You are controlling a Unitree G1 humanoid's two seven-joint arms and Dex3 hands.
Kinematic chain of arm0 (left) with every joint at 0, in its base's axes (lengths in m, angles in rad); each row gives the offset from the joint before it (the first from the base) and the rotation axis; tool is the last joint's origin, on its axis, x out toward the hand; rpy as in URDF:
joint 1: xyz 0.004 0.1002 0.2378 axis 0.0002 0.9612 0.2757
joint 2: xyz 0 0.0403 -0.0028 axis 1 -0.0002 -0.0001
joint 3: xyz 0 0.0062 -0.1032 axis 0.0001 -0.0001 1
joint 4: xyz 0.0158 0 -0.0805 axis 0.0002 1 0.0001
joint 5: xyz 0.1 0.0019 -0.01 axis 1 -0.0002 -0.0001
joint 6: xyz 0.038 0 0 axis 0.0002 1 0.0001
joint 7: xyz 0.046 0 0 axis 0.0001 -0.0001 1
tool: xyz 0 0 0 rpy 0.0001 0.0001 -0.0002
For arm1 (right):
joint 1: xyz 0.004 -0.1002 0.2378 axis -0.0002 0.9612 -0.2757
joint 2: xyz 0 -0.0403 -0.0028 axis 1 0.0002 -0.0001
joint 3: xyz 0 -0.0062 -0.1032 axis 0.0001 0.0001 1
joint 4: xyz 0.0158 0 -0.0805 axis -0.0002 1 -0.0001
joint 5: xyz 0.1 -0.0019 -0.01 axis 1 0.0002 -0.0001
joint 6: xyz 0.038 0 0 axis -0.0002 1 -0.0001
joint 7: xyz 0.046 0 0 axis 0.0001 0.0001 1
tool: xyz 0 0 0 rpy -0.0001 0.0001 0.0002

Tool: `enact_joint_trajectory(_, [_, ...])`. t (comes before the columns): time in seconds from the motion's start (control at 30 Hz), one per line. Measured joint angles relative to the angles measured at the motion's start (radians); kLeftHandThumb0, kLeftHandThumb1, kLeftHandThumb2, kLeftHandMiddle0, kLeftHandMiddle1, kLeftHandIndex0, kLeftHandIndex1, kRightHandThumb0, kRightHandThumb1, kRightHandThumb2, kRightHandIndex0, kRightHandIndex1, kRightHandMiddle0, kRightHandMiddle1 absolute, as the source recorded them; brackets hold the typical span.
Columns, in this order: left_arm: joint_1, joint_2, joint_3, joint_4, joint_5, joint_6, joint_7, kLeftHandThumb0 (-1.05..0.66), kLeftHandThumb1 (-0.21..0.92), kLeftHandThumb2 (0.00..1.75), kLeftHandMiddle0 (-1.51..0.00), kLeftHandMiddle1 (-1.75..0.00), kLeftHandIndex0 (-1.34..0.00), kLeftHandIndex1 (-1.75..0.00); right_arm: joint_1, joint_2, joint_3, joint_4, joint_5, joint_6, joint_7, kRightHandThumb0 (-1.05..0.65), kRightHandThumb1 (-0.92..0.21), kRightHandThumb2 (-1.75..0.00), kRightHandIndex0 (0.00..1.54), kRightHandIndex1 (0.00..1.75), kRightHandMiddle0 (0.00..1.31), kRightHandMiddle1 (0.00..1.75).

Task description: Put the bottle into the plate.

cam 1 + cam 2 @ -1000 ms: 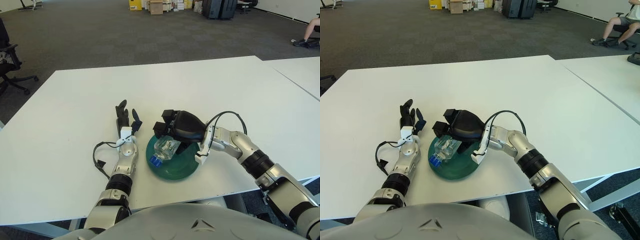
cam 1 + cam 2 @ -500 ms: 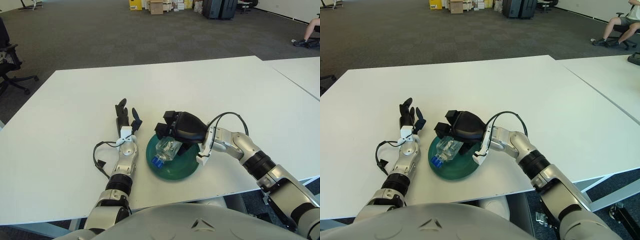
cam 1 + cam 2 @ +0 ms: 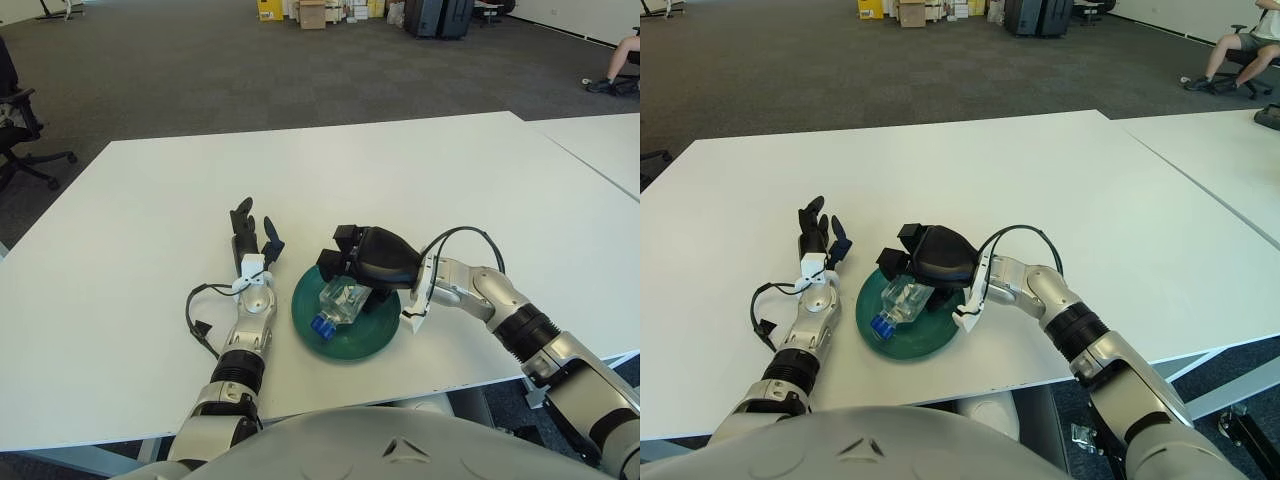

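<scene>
The plate (image 3: 340, 335) is set on the table (image 3: 150, 230) near its front edge. The bottle (image 3: 337, 305) lies in it, with the right hand (image 3: 372, 262) just behind and the left hand (image 3: 252, 238) to the plate's left.

plate (image 3: 352, 340): right side and rear covered by right hand (image 3: 372, 262); front-left rim exposed.
bottle (image 3: 338, 304): lies in plate, cap toward front-left, right hand's fingers (image 3: 338, 268) over its rear end.
left hand (image 3: 252, 238): just left of plate, fingers spread, narrow gap between.
cable (image 3: 452, 240): loops above right wrist.
tabletop (image 3: 400, 170): far half, left and right sides open.
</scene>
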Motion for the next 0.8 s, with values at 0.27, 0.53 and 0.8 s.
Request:
enact_joint_trajectory(0.27, [0.001, 0.0, -0.001, -0.009, 0.005, 0.0, 0.0, -0.83, 0.92, 0.94, -0.33, 0.0, 0.0, -0.65, 0.0, 0.001, 0.0, 0.005, -0.003, -0.005, -0.014, -0.39, -0.73, -0.75, 0.57, 1.42, 0.35, 1.7])
enact_joint_trajectory(0.53, [0.002, 0.0, -0.001, -0.011, 0.005, 0.0, 0.001, -0.81, 0.92, 0.93, -0.34, 0.0, 0.0, -0.67, 0.0, 0.001, 0.0, 0.013, -0.004, -0.008, -0.032, -0.38, -0.8, -0.63, 0.54, 1.31, 0.31, 1.69])
enact_joint_trajectory(0.8, [0.003, 0.0, 0.0, -0.018, 0.004, 0.001, -0.001, -0.78, 0.92, 0.9, -0.35, -0.01, 0.0, -0.7, 0.0, -0.001, 0.0, 0.02, -0.006, -0.016, -0.054, -0.74, -0.91, -0.63, 0.45, 1.04, 0.21, 1.43])
